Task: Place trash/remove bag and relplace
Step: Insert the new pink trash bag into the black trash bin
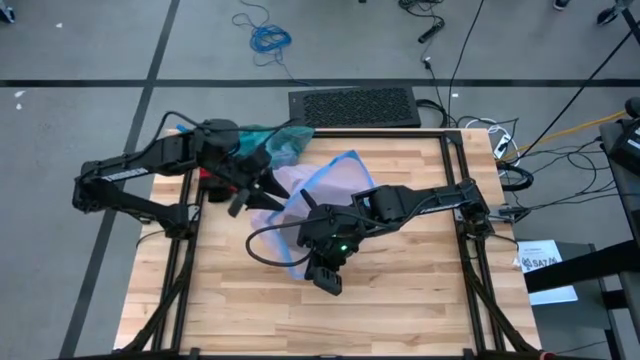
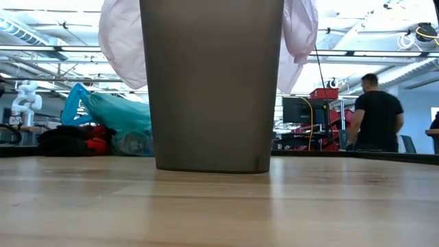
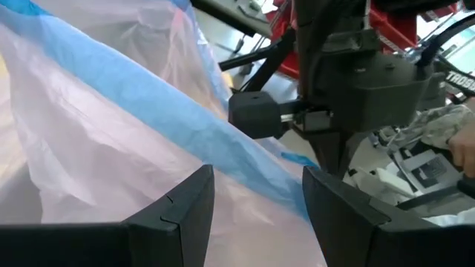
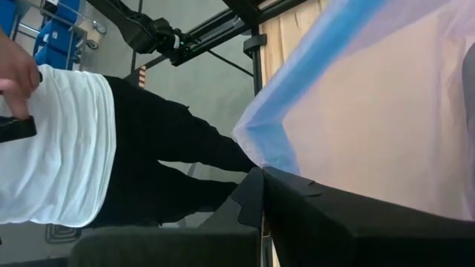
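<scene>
We judge the swap approx. half done: teal-green bag (image 1: 272, 140) lies off at the worktop's (image 1: 400, 310) 11 o'clock corner, and pink liner (image 1: 325, 185) drapes the bin (image 2: 211, 82). Right pincer (image 1: 327, 268) is clamped on its blue edge; left pincer (image 3: 256, 215) is apart beside it.

light: bright, even overhead | shadows: soft | glare: ceiling windows, low view | blur: near tabletop, wrist close-ups

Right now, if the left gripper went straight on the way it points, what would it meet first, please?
Probably the pink bag: its blue edge runs right ahead of the open left gripper. The right arm looks farther back, though depth is unclear.
</scene>
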Motion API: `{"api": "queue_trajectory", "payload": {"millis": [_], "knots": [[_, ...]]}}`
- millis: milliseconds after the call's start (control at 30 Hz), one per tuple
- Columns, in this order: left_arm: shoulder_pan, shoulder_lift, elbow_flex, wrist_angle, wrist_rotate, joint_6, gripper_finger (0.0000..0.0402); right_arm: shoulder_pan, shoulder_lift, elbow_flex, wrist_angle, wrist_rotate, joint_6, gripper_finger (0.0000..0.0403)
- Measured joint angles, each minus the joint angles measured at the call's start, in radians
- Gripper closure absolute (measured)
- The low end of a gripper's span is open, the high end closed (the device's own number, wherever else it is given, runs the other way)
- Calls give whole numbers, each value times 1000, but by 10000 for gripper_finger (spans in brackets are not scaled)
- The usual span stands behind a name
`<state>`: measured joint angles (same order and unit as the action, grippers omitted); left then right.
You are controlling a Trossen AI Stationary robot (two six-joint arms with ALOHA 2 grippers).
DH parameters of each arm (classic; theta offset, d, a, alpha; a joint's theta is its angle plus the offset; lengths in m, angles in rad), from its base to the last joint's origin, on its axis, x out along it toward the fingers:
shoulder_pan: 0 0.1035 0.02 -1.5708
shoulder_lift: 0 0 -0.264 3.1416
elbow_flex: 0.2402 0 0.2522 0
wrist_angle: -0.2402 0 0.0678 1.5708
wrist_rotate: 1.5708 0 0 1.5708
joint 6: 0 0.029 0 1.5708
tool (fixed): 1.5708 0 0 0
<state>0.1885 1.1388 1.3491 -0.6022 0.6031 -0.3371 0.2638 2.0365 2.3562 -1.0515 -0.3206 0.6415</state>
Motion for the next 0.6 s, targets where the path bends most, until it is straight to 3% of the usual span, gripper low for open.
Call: {"api": "queue_trajectory", "payload": {"millis": [333, 433, 533, 600], "knots": [[-28, 90, 0, -15, -9, 4, 219, 0, 0, 0, -1, 1, -11, 403], [-24, 97, 0, -17, -10, 4, 273, 3, 0, 0, -1, 2, -9, 403], [-11, 84, 0, -32, -8, 23, 364, 10, 0, 0, -1, 5, -9, 403], [0, 71, 0, -53, -6, 34, 389, 17, 0, 0, -1, 5, -9, 403]]}}
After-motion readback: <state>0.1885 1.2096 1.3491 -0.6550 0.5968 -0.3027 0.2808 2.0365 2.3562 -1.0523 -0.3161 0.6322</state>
